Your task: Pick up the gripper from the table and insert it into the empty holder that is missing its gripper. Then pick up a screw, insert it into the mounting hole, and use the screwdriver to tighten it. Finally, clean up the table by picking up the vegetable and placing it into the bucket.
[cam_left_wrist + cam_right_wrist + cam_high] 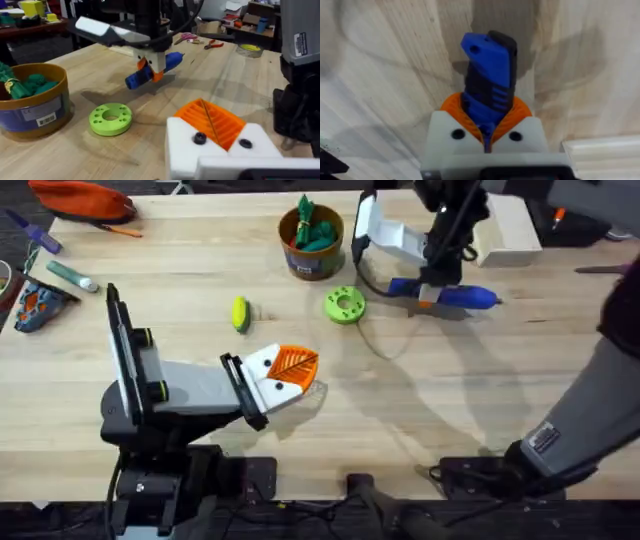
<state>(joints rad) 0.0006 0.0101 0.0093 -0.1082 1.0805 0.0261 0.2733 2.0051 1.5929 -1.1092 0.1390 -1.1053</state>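
My left gripper point(297, 366) rests low over the table's middle, shut with nothing in it. Its two orange ribbed pads point(212, 121) press together in the white holders point(182, 150). Each holder shows a small dark round spot point(200, 138); hole or screw, I cannot tell. At the back, right of centre, my right gripper point(432, 285) is shut on the blue screwdriver point(450, 296), which lies level just over the wood point(487, 80). The yellow-green vegetable point(240, 313) lies left of centre. The bucket point(312, 242) stands at the back with green leafy toys inside. A loose screw is out of view.
A green disc with holes point(345, 305) lies between the bucket and the screwdriver. A white box point(508, 230) stands at the back right. An orange pouch point(85, 198) and small tools lie at the far left. The right arm's grey link point(590, 410) crosses the right side.
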